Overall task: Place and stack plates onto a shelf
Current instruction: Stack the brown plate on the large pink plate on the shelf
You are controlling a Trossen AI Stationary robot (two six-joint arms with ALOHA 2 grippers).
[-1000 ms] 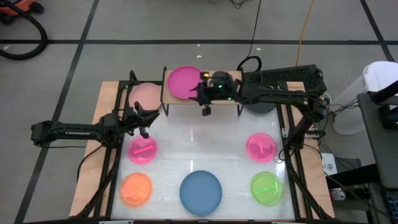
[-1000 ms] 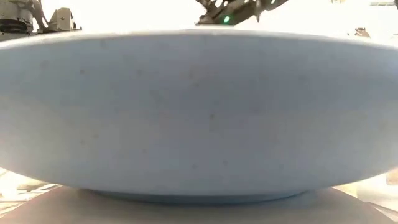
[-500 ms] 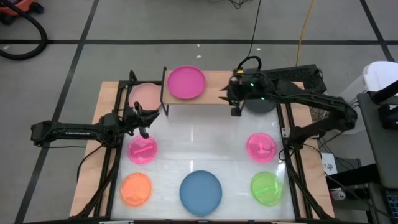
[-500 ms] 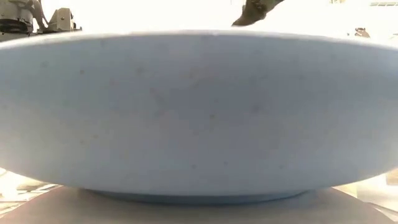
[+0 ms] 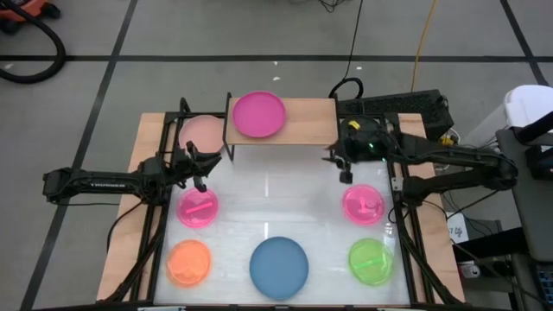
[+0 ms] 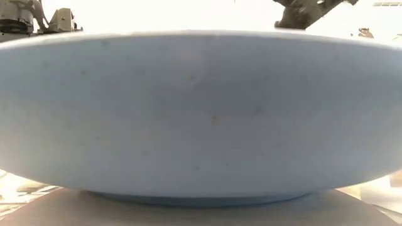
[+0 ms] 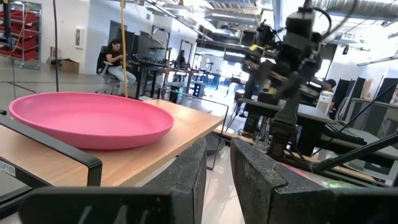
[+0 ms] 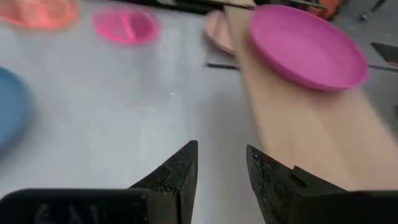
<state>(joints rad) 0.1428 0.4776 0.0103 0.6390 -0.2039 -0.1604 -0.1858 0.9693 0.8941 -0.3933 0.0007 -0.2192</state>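
Note:
The magenta plate (image 5: 258, 114) rests flat on the left half of the wooden shelf (image 5: 302, 121) and also shows in the right wrist view (image 8: 308, 46). My right gripper (image 5: 346, 169) hangs open and empty just off the shelf's right near corner, above the table. My left gripper (image 5: 199, 171) waits open near the table's left edge, between the pale pink plate (image 5: 200, 131) and a hot pink plate (image 5: 198, 207). A second hot pink plate (image 5: 363, 204), the orange plate (image 5: 188, 262), the blue plate (image 5: 279, 266) and the green plate (image 5: 371, 261) lie flat on the table. My right arm covers the dark grey plate.
The shelf's right half (image 8: 311, 143) is bare wood. The blue plate (image 6: 201, 113) fills the low view, with my right arm (image 6: 308, 12) just above its rim. Black frame rails run along the table's left and right sides. People sit in the room beyond (image 7: 115, 59).
My right gripper has pulled away from the magenta plate's right rim, travelling right along the shelf and then toward the near edge, off the shelf's right end. The magenta plate has stayed flat on the shelf's left half.

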